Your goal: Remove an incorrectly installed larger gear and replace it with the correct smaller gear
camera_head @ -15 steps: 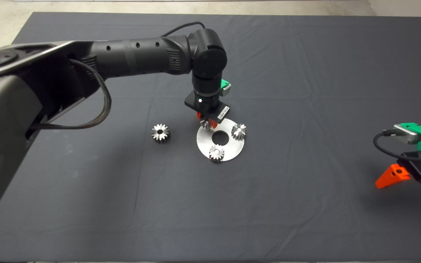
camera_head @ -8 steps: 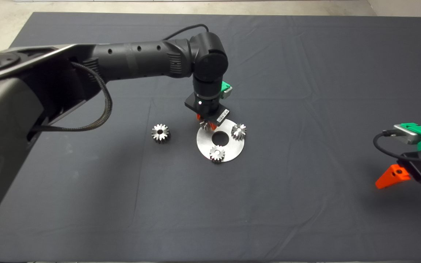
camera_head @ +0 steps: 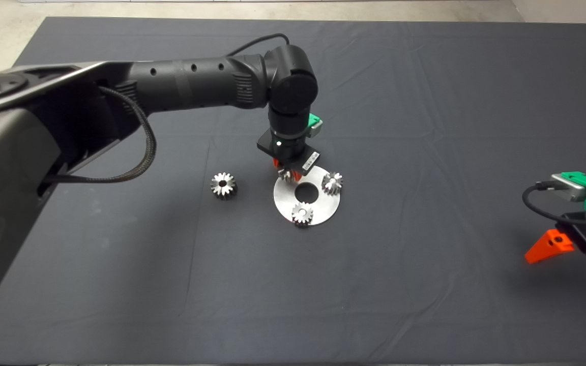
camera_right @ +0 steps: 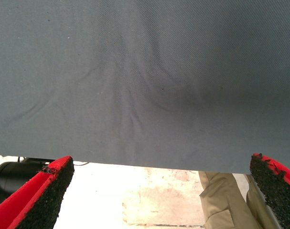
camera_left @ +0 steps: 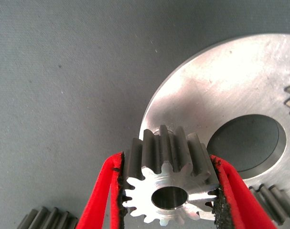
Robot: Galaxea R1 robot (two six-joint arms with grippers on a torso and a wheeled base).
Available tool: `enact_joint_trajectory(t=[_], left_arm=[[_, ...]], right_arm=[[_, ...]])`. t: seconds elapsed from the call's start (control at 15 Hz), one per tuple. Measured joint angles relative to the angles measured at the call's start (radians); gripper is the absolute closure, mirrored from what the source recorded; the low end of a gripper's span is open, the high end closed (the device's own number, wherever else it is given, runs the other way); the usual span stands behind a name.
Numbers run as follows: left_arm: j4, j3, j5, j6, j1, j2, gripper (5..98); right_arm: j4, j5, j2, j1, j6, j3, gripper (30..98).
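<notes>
- Larger gear [camera_head: 223, 185]: off the plate, lying on the table's mat left of it; removal judged done.
- Left hand [camera_left: 168, 191]: pinching the smaller gear [camera_left: 169, 183], bright-faced, over the plate [camera_head: 323, 203] far-left edge; seating remains.
- Right hand [camera_head: 547, 245]: parked far right, fingers spread, empty.

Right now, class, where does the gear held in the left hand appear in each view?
Head view: the smaller gear, under the left hand, at the round steel plate's edge.
Left wrist view: gear between the red fingers.
Right wrist view: absent.
Shared landmark: the plate's centre hole.
</notes>
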Motion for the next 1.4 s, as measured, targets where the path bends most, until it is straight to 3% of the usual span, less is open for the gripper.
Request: enact_joint_trajectory(t=[0.27, 0.73, 1.13, 1.4], left_arm=[[0.0, 0.006, 0.006, -0.023, 0.002, 0.0, 70.2], [-0.005, 0.012, 0.01, -0.028, 0.002, 0.0, 59.3], [-0.008, 0.012, 0.01, -0.051, 0.002, 0.0, 59.0], [-0.011, 0.017, 0.029, -0.066, -0.005, -0.005, 59.0]], right_arm=[[-0.001, 0.0, 0.0, 0.0, 0.0, 0.016, 31.6], [-0.003, 0.0, 0.0, 0.0, 0.0, 0.033, 31.6], [-0.003, 0.0, 0.0, 0.0, 0.003, 0.035, 31.6], [-0.003, 0.0, 0.0, 0.022, 0.044, 0.079, 31.6]])
